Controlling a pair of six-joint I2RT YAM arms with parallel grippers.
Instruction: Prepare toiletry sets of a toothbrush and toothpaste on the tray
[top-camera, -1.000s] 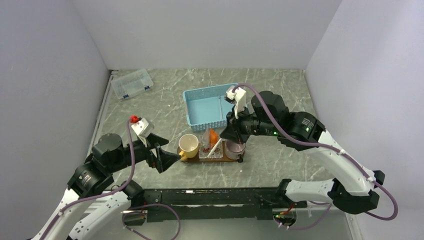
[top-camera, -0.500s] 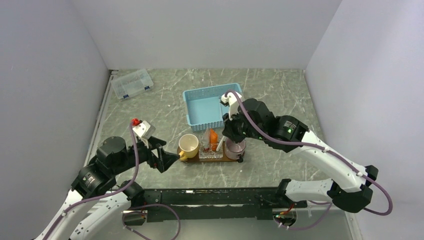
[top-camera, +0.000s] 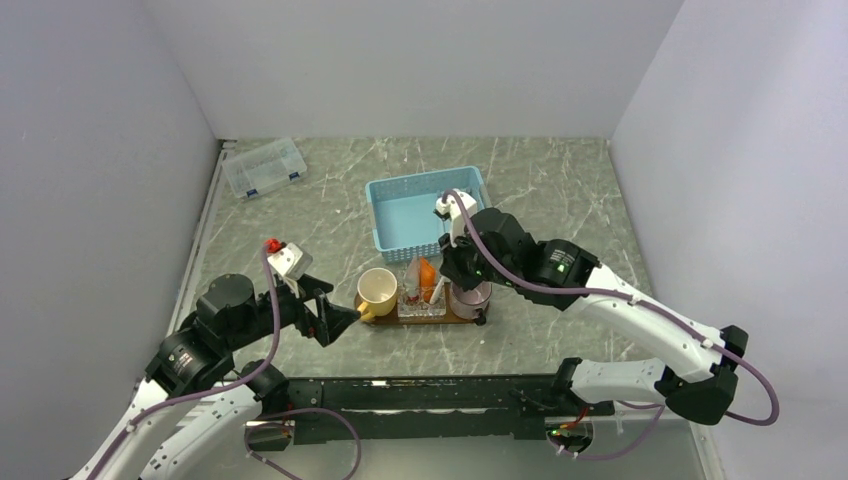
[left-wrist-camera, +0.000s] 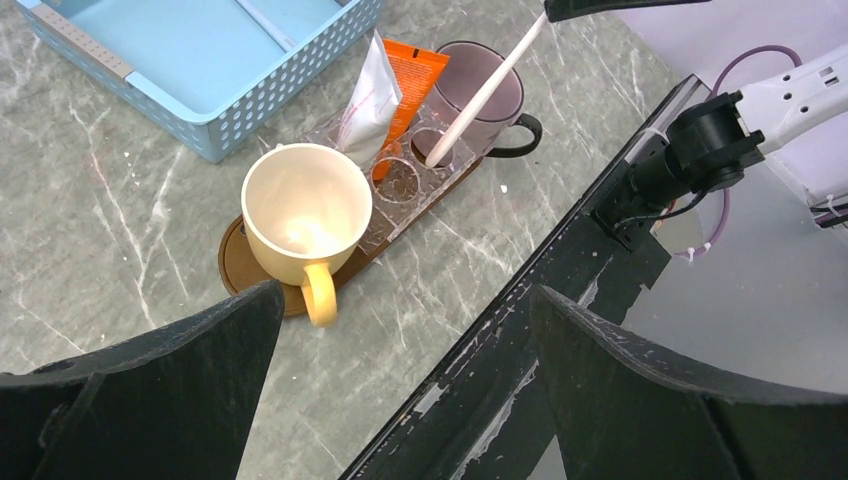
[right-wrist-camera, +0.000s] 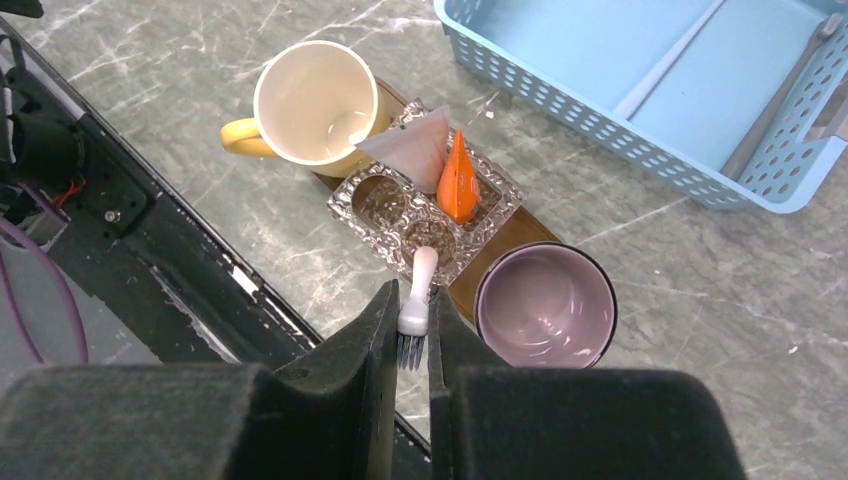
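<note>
my right gripper (right-wrist-camera: 411, 305), lower centre, clamps the thin white toothbrush (right-wrist-camera: 421, 275) over the clear square holder (right-wrist-camera: 385, 200) on the dark brown oblong tray (right-wrist-camera: 508, 240). my left gripper (left-wrist-camera: 405, 300) stands fully released.

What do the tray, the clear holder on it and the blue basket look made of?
The tray: probably wood or wood-look laminate, judging by its matte, dark brown surface. The clear holder: glass or acrylic, glossy, its faceted surface sparkling. The blue basket: moulded plastic, semi-matte, with uniform perforated walls.

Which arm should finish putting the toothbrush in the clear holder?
Right. The right fingers pinch the toothbrush, whose lower end sits at the clear holder; the left fingers hang open, empty, near the yellow mug.
</note>
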